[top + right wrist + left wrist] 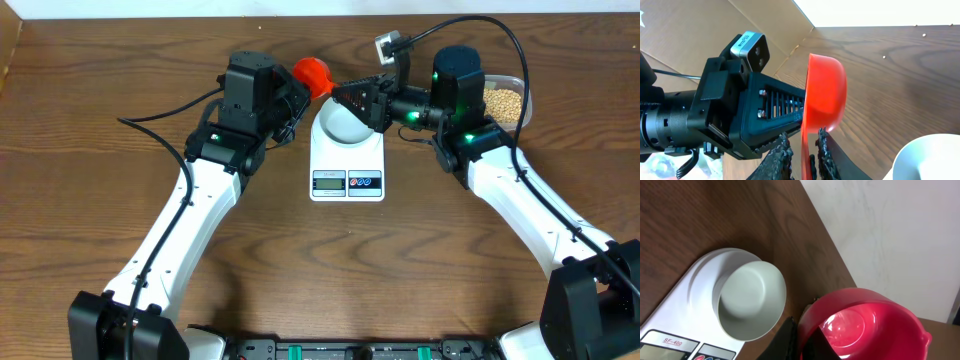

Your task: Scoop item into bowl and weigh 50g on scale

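Note:
An empty red scoop (312, 75) hangs over the table behind the scale (347, 165). My left gripper (801, 330) is shut on the cup's wall, one finger inside and one outside. My right gripper (803, 135) straddles the scoop's handle, with a gap showing at each toothed finger, so it stands open. The pale bowl (345, 125) sits empty on the scale, just below and right of the scoop. Tan beans (503, 102) lie in a clear tub (524, 98) behind my right arm.
The table's far edge and a pale wall (900, 235) are close behind the scoop. Cardboard (715, 20) stands beyond the left arm in the right wrist view. Both arms converge above the scale's back end.

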Controlling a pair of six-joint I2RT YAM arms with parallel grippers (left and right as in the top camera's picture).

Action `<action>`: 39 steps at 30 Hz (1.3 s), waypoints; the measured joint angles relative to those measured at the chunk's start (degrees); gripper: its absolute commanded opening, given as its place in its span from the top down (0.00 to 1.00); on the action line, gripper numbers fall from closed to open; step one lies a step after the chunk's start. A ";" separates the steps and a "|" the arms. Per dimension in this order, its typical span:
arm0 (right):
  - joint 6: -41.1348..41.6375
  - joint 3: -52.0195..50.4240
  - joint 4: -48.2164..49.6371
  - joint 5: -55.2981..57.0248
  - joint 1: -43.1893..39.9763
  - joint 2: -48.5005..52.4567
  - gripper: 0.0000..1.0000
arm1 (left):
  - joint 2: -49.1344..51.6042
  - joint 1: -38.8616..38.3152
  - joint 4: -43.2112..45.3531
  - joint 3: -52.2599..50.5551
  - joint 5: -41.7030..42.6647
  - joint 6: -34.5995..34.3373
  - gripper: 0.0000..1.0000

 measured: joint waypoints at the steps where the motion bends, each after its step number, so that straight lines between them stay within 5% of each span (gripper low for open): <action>1: 0.02 0.00 -0.02 0.13 0.00 0.00 0.81 | 0.00 0.00 -0.20 0.00 0.02 0.70 0.93; 6: 0.00 0.00 -0.02 0.52 0.00 0.00 0.82 | 0.00 0.00 -0.22 0.00 0.13 2.56 0.93; 12: 0.02 0.00 -0.04 0.79 0.00 0.00 0.97 | 0.00 0.00 -0.22 0.00 0.13 2.89 0.92; 16: 0.04 0.00 -0.04 0.96 0.00 0.00 0.99 | 0.00 0.00 -0.22 0.00 0.13 2.97 0.92; 23: 0.04 0.00 -0.07 1.40 -0.02 0.00 0.99 | 0.00 -0.02 -0.24 0.00 0.17 3.78 0.30; 29: 0.04 0.13 -5.18 1.62 -4.85 0.00 0.99 | 0.00 -0.02 -0.44 0.00 -0.98 7.15 0.22; 39: -4.59 0.22 -18.18 1.09 -18.29 -0.02 0.99 | 0.00 0.09 -1.64 0.00 -3.37 27.98 0.16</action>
